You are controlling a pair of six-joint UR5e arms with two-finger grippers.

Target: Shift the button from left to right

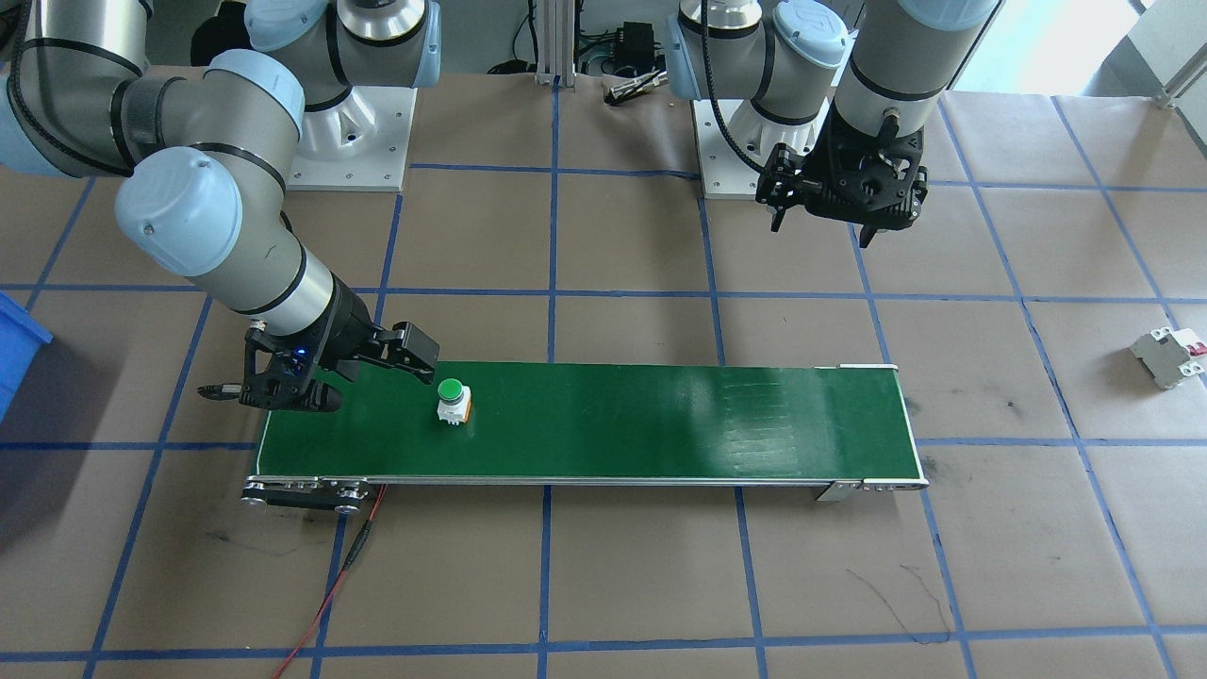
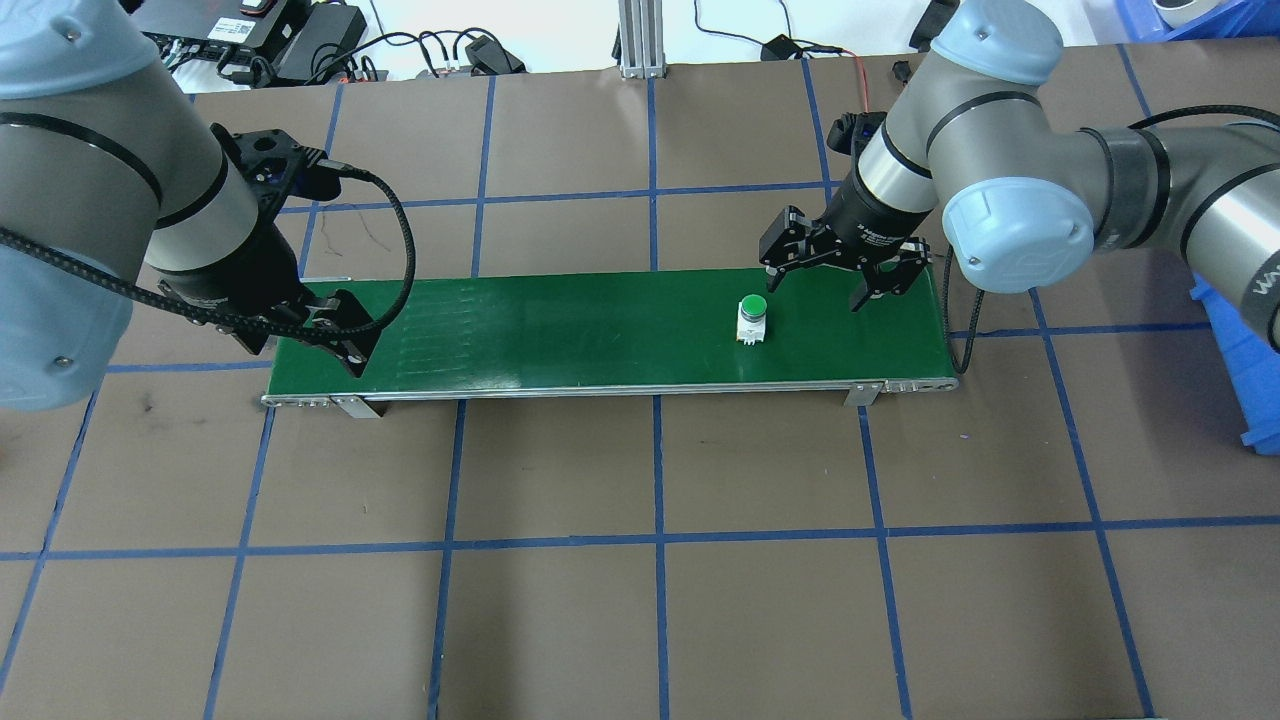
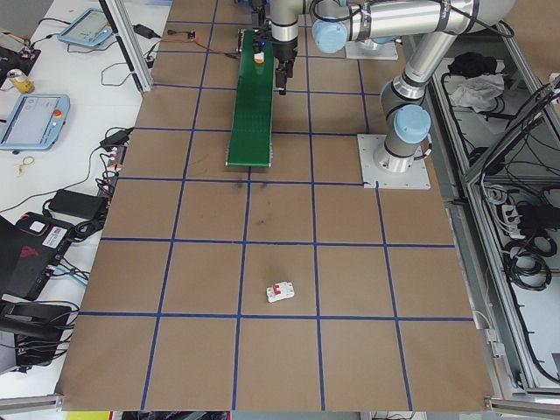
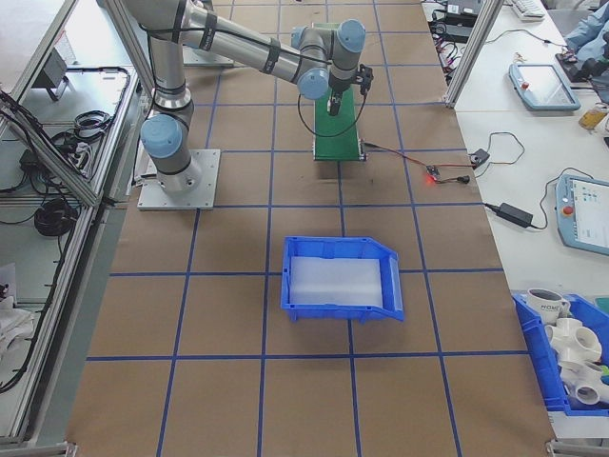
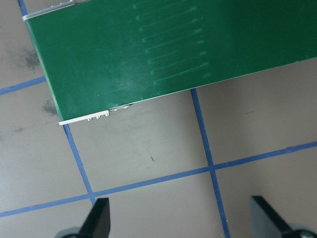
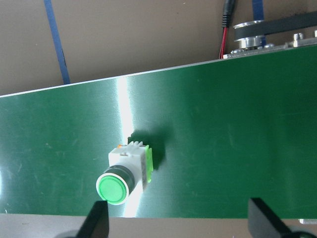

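The left wrist view cuts off all but the tips of the left end effector (image 5: 181,220), and the button falls outside that view. The button (image 2: 752,319) stands upright on the green conveyor belt (image 2: 560,330), near the belt's end on the robot's right; it shows a round green cap on a white blocky body with yellow-green trim. The right end effector (image 2: 820,285) hangs just beside it, fingers spread wide, gripping nothing. The left end effector is also spread wide, over the table beside the belt's other end.

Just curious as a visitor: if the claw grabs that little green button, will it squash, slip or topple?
The button looks like rigid plastic, so it probably won't squash. Its blocky white body should grip well; the round cap may slip. It's probably light, so a nudge from the right gripper might tip it.
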